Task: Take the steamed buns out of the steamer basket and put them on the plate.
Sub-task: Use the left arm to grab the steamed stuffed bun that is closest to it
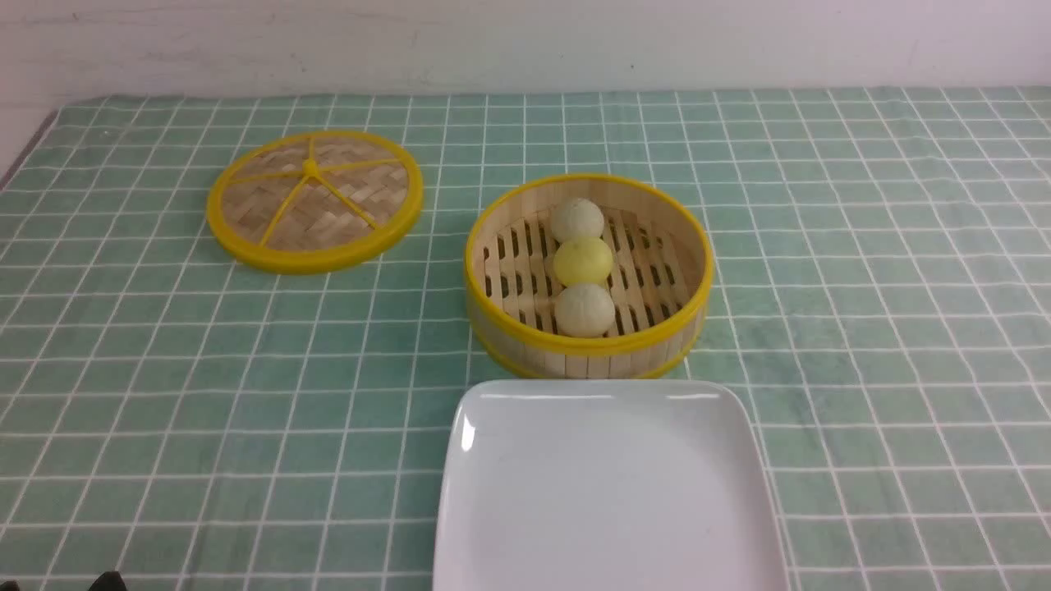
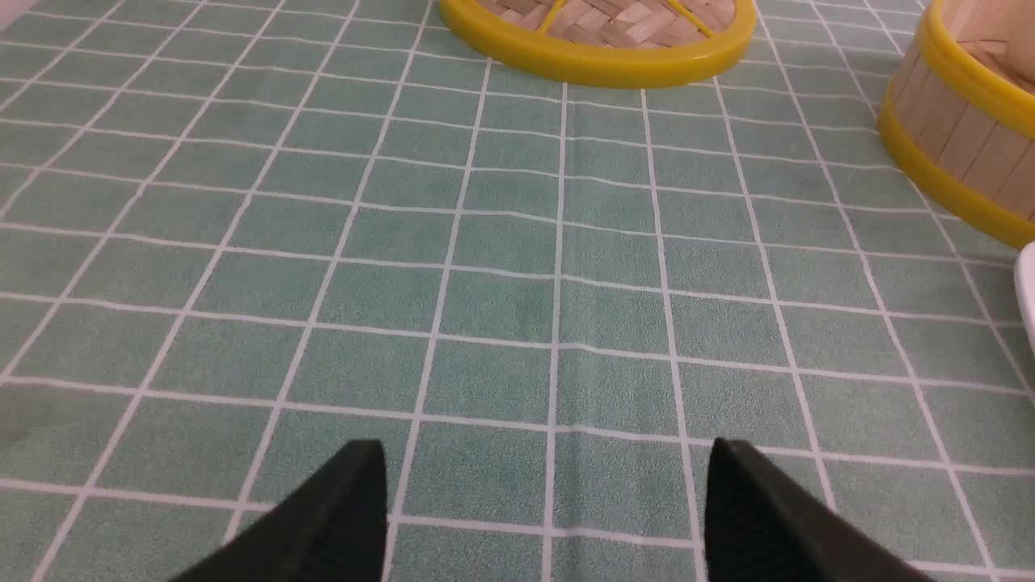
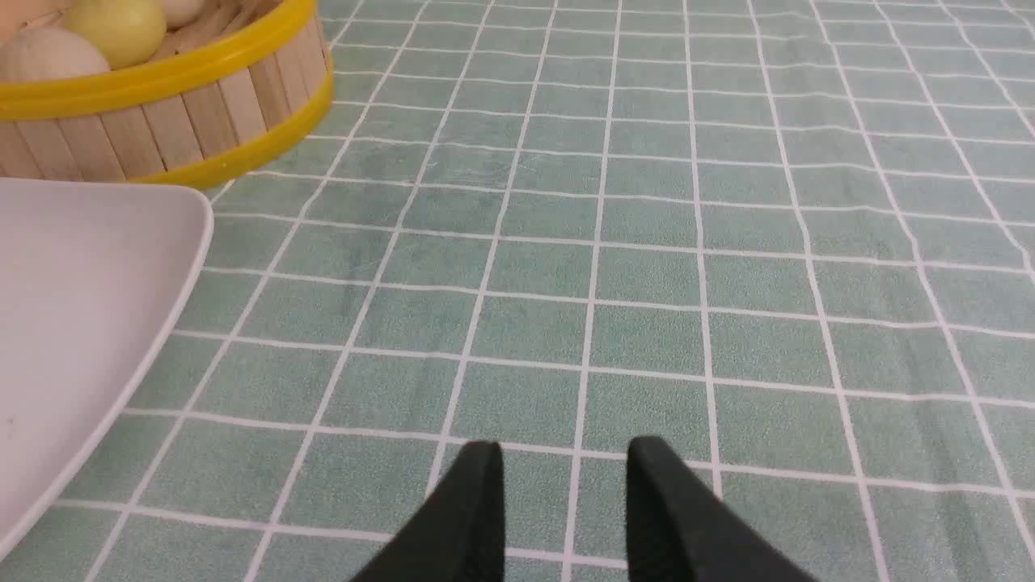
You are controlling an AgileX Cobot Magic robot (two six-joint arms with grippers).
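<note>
My left pincer (image 2: 546, 517) gapes wide, my right pincer (image 3: 564, 501) is half-parted, and both are empty. Three small, pale, pleated round buns (image 1: 583, 263) sit in the slatted bamboo steamer basket (image 1: 575, 361); they look soft, so I'd pinch their sides gently.

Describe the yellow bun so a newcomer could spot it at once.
Find the round bamboo steamer basket with yellow rims, beyond the glossy white square plate. Inside, the pale yellow bun sits mid-row between the far off-white bun and near off-white bun: the only yellow one.
</note>
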